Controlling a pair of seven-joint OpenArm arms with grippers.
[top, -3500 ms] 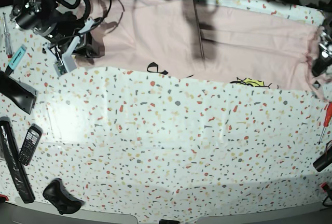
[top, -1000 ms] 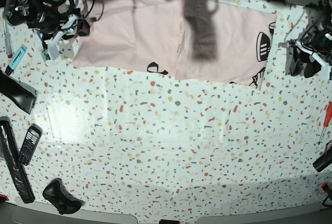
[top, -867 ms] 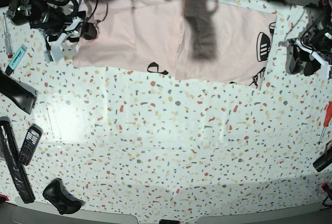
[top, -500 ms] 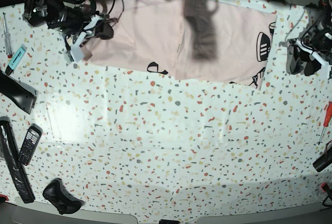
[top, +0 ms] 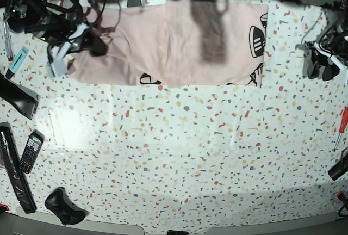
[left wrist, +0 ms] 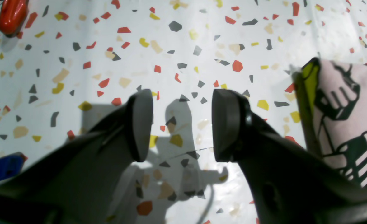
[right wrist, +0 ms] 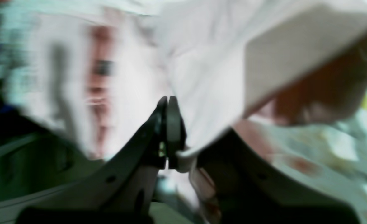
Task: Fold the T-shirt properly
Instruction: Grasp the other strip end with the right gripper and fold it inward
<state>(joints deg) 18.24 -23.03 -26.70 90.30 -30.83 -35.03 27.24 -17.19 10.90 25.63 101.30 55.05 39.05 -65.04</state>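
The pale pink T-shirt (top: 174, 42) lies along the table's far edge, plain side up, with black print showing at its right edge and front hem. My right gripper (top: 95, 43) is at the shirt's left end, shut on a fold of the pink cloth (right wrist: 214, 74); the right wrist view is blurred. My left gripper (top: 321, 66) is off the shirt's right side, well above bare table. In the left wrist view it (left wrist: 183, 124) is open and empty. The shirt's edge (left wrist: 342, 118), with black print and a yellow mark, lies just to its right.
A teal marker (top: 17, 61), a black wedge (top: 19, 96), a phone (top: 31, 150), a long black bar (top: 13, 172) and a black controller (top: 64, 205) lie along the left side. A red screwdriver (top: 342, 122) lies at the right edge; its handle shows in the left wrist view (left wrist: 12, 12).
The whole shirt has slid to the left and its left end has bunched up as my right gripper pulled down and left. My left gripper has opened beside the shirt.
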